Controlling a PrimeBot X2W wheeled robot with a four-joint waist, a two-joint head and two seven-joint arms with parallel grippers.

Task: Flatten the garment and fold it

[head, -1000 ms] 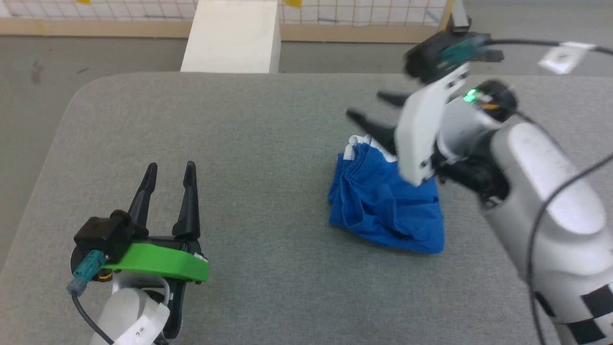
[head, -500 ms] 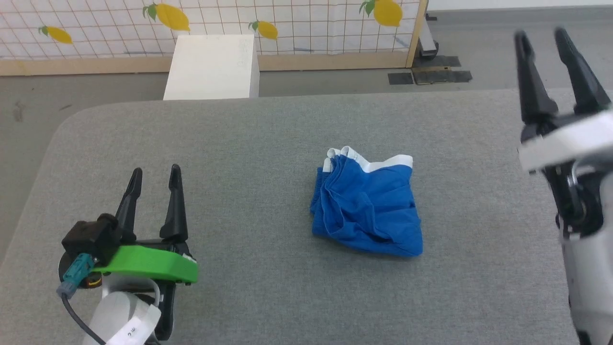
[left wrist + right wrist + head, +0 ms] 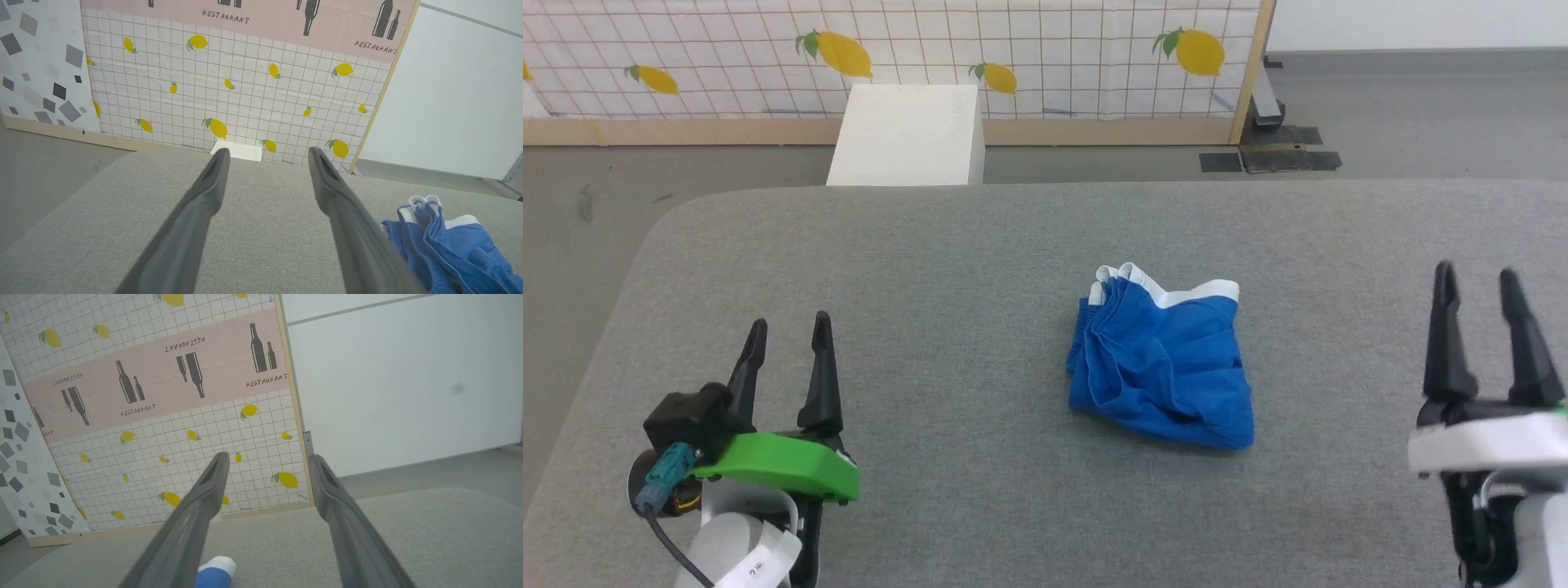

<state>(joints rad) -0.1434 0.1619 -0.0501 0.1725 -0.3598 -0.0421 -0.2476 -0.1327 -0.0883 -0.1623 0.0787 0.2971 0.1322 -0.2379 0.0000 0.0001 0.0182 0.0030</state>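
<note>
My left end effector (image 3: 790,320) and right end effector (image 3: 1477,271) both stand wide open, holding nothing. The garment (image 3: 1164,367) lies bunched on the grey counter (image 3: 931,269) between them, touching neither. Ahead of them I read "RESTAURANT" on a pink wall band (image 3: 265,24) above lemon-print tiles (image 3: 245,102).

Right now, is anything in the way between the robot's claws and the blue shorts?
No, nothing visible. Just grey table lies between the left claw, the right claw and the crumpled blue shorts. Both claws are open.
</note>
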